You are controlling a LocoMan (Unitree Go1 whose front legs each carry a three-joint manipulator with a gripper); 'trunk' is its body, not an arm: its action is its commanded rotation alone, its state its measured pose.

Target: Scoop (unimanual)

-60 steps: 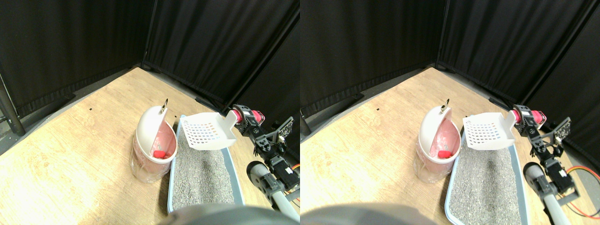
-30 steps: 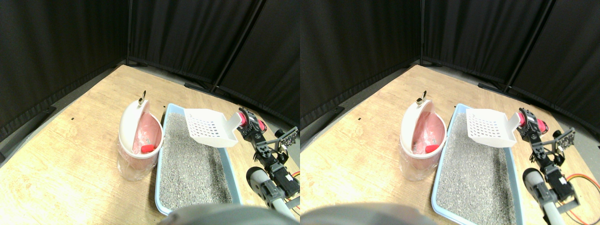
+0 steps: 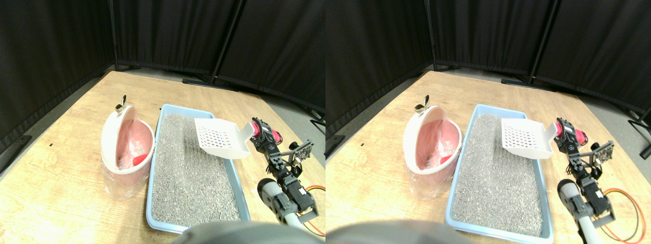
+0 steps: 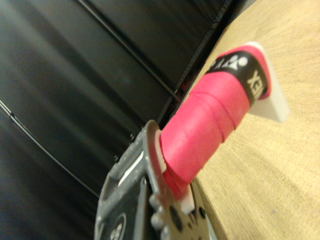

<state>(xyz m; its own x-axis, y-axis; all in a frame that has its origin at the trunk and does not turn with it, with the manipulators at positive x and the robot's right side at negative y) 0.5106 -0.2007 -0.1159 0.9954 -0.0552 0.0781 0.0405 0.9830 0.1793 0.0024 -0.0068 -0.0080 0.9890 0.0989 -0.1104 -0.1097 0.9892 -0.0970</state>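
A white slotted scoop hangs level and empty above the right side of the blue litter tray, which is full of grey litter. The scoop's pink-wrapped handle sits in my right gripper, shut on it, just past the tray's right rim. In the wrist view the pink handle runs out from the dark jaw frame. Left of the tray stands a white bin with a pink liner, lid tipped up, with a red piece inside.
Everything stands on a wooden floor closed in by black curtains at the back and left. Orange and red cables lie by my arm at the lower right.
The camera has swung, shifting the whole picture left. Against the bin, the scoop has drawn away to the right and now hangs over the tray's right side.
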